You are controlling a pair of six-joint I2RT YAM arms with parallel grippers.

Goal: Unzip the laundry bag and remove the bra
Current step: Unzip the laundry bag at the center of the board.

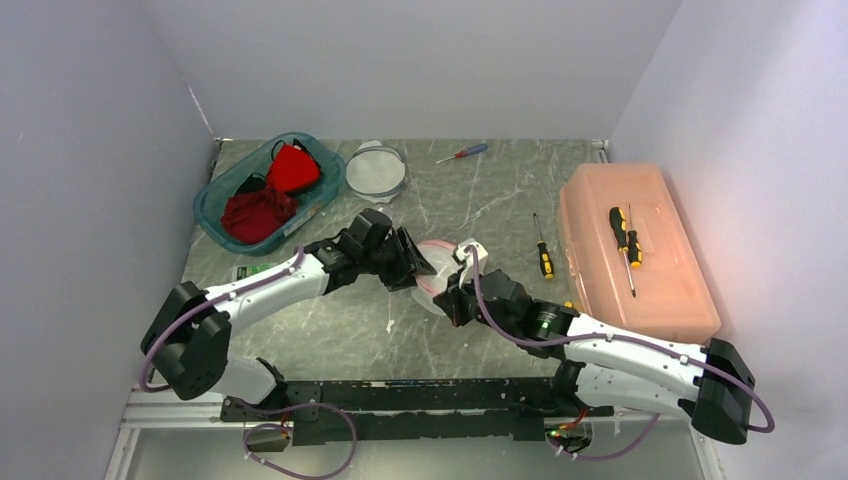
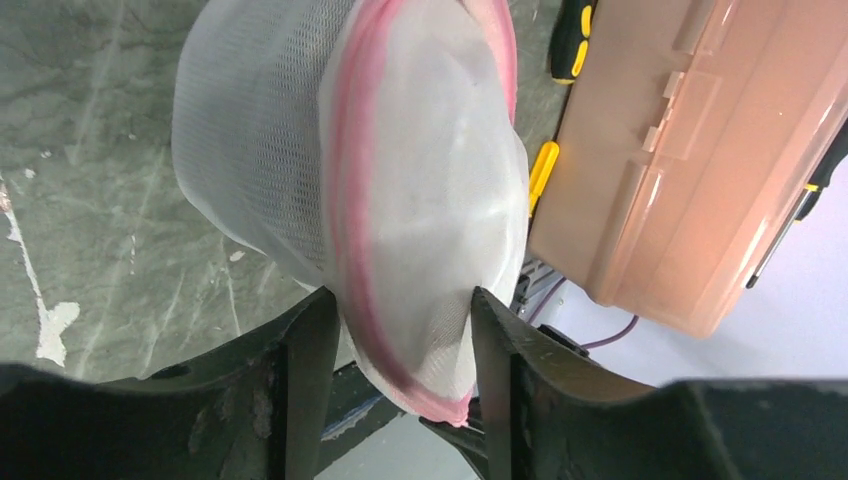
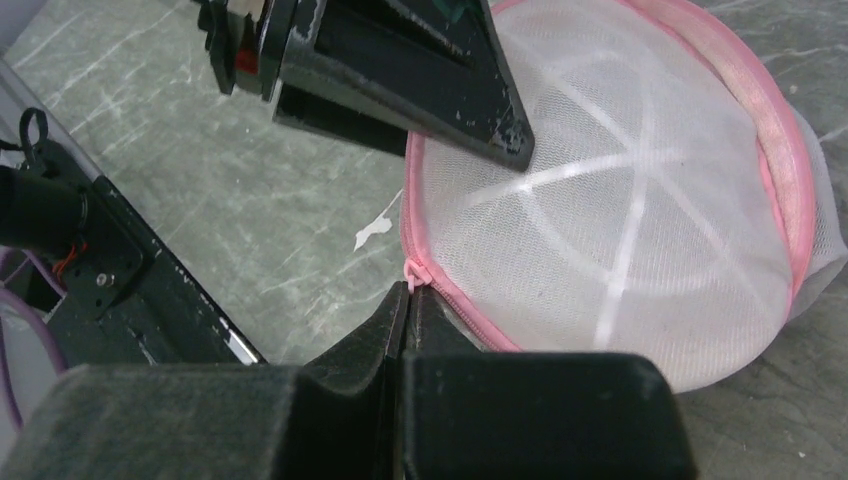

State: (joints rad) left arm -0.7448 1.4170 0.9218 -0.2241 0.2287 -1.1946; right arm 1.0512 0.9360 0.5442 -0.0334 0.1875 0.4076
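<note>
Laundry bag (image 1: 437,280), white mesh with a pink zipper track, is held up between the two arms just left of the peach box (image 1: 650,300), over the surface (image 1: 330,330). The right end effector (image 3: 408,300) is closed to a sliver, pinching the zipper pull (image 3: 410,271) at the bag's lower rim. The left end effector (image 2: 402,300) stands fairly wide, but its fingers (image 2: 300,370) press in on both sides of the bag, so it holds the bag itself. The bra cannot be made out through the mesh.

The main risk is that the small pull slips out of the narrow pinch once it is tugged. The soft mesh might also slide through the left hold, so the whole bag would follow the pull without the zipper opening. Loose mesh could also snag in the track.

Only the right wrist view shows the pinch on the pull, which the arms hide from above. The left wrist view shows the bag squeezed, with the box close behind. The top view shows a screwdriver (image 1: 541,250) just left of the box and, farther back and well left of it, a teal bin (image 1: 215,205) of red cloth.
</note>
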